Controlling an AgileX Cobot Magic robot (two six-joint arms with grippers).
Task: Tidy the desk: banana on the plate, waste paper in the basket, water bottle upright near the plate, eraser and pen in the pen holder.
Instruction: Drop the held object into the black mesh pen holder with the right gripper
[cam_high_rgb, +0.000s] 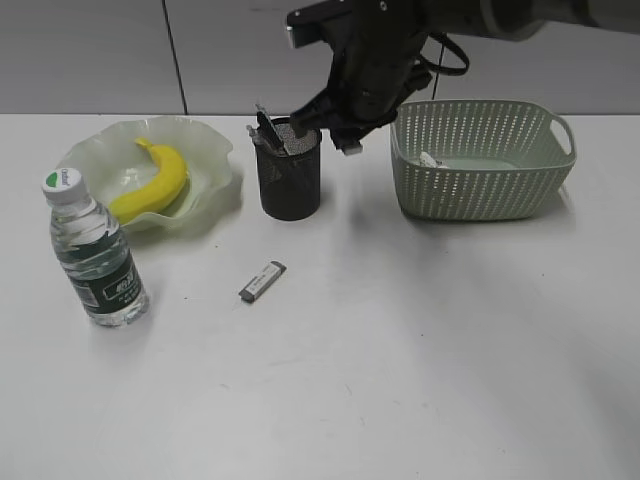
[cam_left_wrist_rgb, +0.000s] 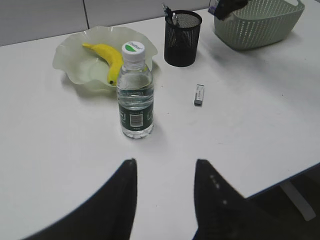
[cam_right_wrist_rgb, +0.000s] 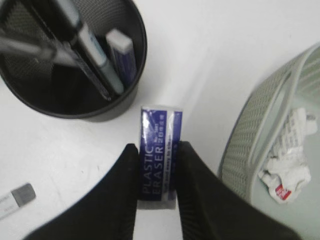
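Centre frame, the right gripper (cam_right_wrist_rgb: 157, 172) clamps a blue eraser (cam_right_wrist_rgb: 160, 160) reading "PLASTIC ERASER"; the left gripper (cam_left_wrist_rgb: 165, 187) is apart, empty.

Matt white desk top (cam_high_rgb: 420, 350); black metal-mesh pen holder (cam_high_rgb: 290, 170); perforated sage-green plastic basket (cam_high_rgb: 480, 160) holding crumpled white printed paper (cam_right_wrist_rgb: 287, 165); translucent glossy ruffled green plate (cam_high_rgb: 205, 150) under smooth yellow banana (cam_high_rgb: 155, 185); clear plastic bottle (cam_high_rgb: 95, 255); glossy blue-sleeved eraser (cam_right_wrist_rgb: 159, 162) between matt black fingers (cam_right_wrist_rgb: 122, 200).
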